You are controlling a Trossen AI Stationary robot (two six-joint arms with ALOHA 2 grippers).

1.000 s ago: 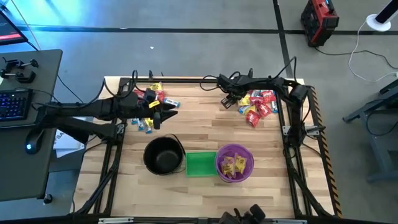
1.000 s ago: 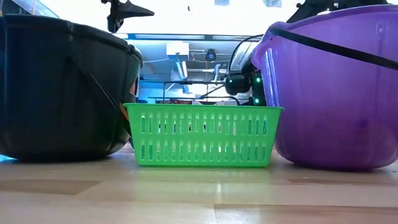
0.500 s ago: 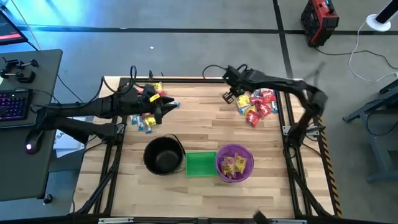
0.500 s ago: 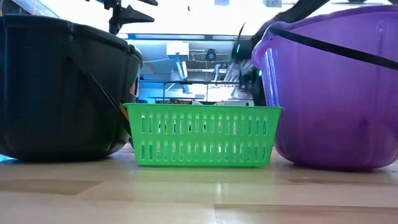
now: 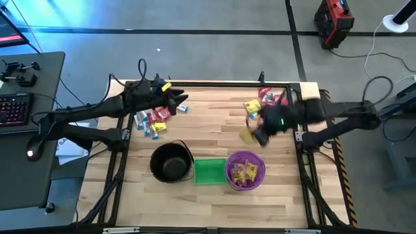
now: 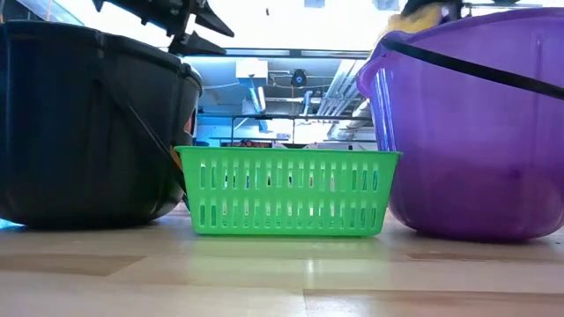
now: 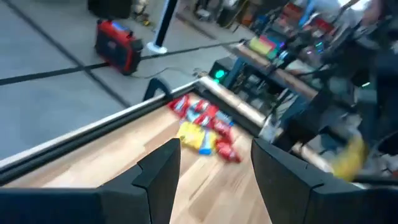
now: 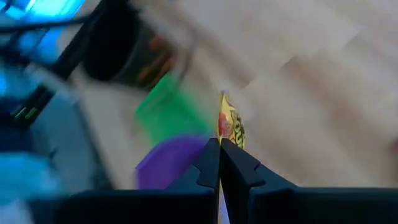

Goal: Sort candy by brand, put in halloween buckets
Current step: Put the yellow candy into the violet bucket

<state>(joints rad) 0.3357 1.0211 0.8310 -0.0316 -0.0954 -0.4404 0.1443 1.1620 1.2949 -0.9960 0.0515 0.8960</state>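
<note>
My right gripper (image 5: pixel 252 134) is shut on a yellow wrapped candy (image 8: pixel 231 126), above the table just on the far side of the round purple bucket (image 5: pixel 245 170). That bucket holds several yellow candies. The square green basket (image 5: pixel 209 171) and the round black pail (image 5: pixel 170 162) stand to its left along the near side. My left gripper (image 5: pixel 177 99) is open and empty over the far-left candy pile (image 5: pixel 153 118) of red, blue-and-white and yellow pieces. A second pile (image 5: pixel 265 99) lies at the far right. My right gripper pinches the yellow candy by one end of its wrapper (image 8: pixel 222 140) between its two fingertips (image 8: pixel 208 163). The fingers reach in from the table's right side. The candy sticks out beyond the tips, lifted clear of the table, and shows above the purple bucket's rim in the low view (image 6: pixel 423 11).
The three containers stand close together in a row at the near middle. Bare wood lies between them and the two piles. The table's frame rails (image 5: pixel 305 146) run along its left and right edges. A desk with a keyboard (image 5: pixel 13 107) stands left of the table.
My right gripper has swung from the far-right candy pile toward the near edge and the purple bucket, carrying a yellow candy clear of the table. My left gripper has moved toward the far edge over the left pile.
</note>
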